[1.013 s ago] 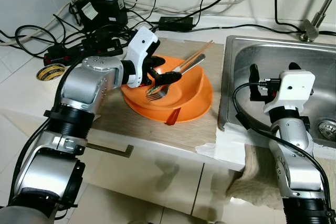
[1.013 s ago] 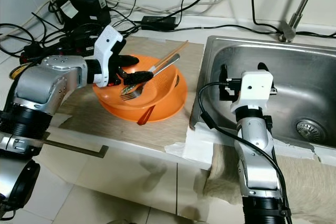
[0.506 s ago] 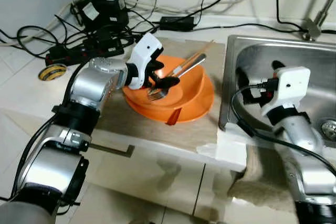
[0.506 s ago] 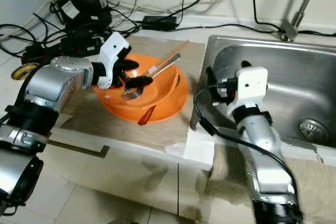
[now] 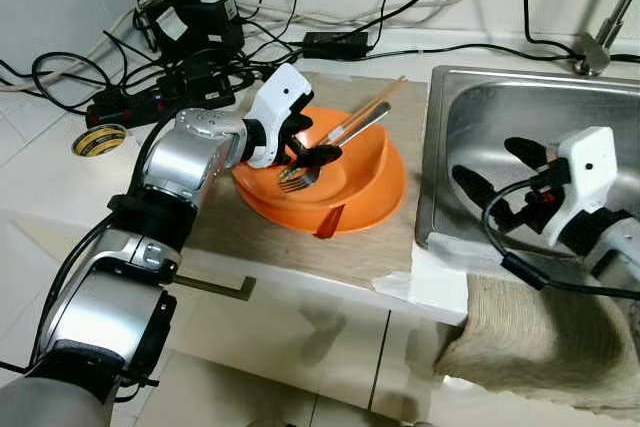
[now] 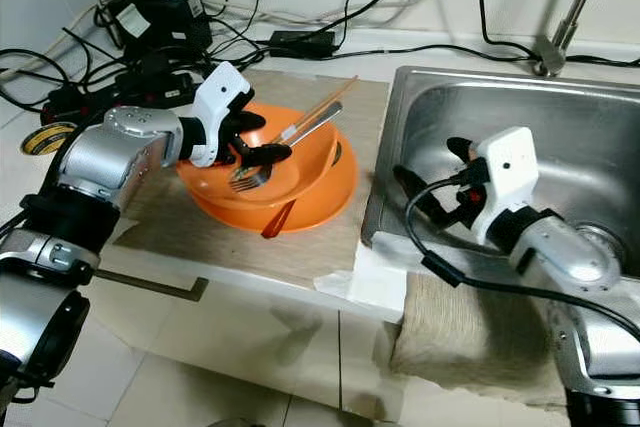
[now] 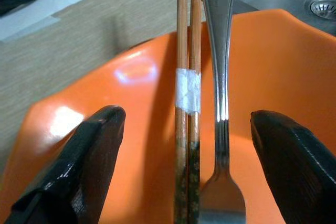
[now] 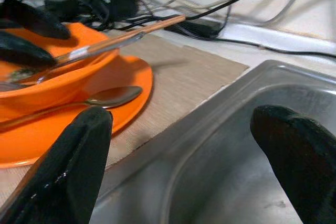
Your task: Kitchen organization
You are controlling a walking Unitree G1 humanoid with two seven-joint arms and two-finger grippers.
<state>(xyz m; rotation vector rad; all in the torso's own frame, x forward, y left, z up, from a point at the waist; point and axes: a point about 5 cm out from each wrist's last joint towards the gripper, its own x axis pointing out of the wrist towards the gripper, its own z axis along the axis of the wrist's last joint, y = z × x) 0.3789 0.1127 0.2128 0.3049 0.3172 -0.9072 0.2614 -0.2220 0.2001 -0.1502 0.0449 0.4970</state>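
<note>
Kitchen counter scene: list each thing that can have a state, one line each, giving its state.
Left end effector: open, straddling the cutlery.
Right end effector: open, over the sink.
Chopsticks: taped together, leaning on the bowl rim.
Fork: lying in the bowl, tines down.
Spoon: lying on the plate.

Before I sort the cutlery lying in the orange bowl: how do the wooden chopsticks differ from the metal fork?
The brown wooden chopsticks are a thin straight pair bound by a pale tape band; the shiny metal fork is one broader piece ending in tines. Both lie side by side in the orange bowl, handles over its rim, between the left gripper's open jaws.
</note>
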